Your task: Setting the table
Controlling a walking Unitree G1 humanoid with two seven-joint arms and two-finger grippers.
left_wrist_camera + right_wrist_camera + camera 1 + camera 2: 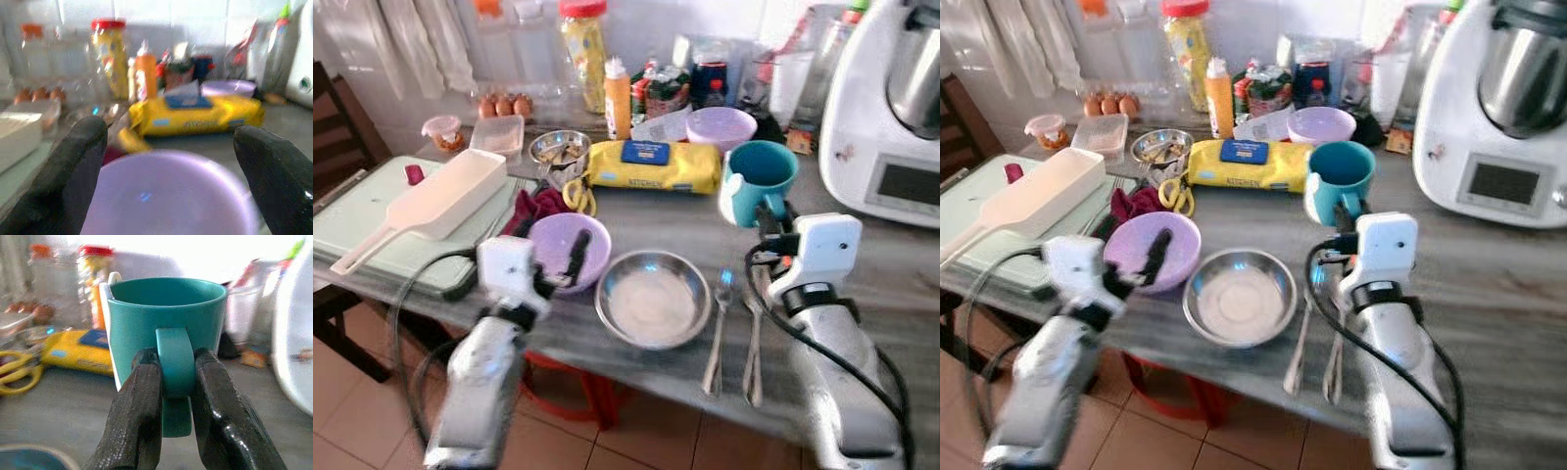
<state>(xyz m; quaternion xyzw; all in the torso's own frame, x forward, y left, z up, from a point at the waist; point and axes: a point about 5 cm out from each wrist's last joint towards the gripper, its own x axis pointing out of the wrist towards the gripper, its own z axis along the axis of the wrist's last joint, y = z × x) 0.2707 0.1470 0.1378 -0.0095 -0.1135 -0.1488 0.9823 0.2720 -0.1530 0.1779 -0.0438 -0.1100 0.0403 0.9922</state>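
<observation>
Two silver arms end in white wrist blocks, trailing black cables, each with two long black fingers.

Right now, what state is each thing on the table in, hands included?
Teal mug: upright, handle pinched by the right hand.
Left hand: open, fingers either side of the purple bowl.
Purple bowl: upright, empty.
Steel bowl: upright, empty.
Fork and spoon: lying side by side.

Bright daylight washes out the wall behind my teal mug. Head views soft, slightly smeared throughout. Purple bowl close to my left wrist lens is blurred. Steel bowl shows pale glare inside.
</observation>
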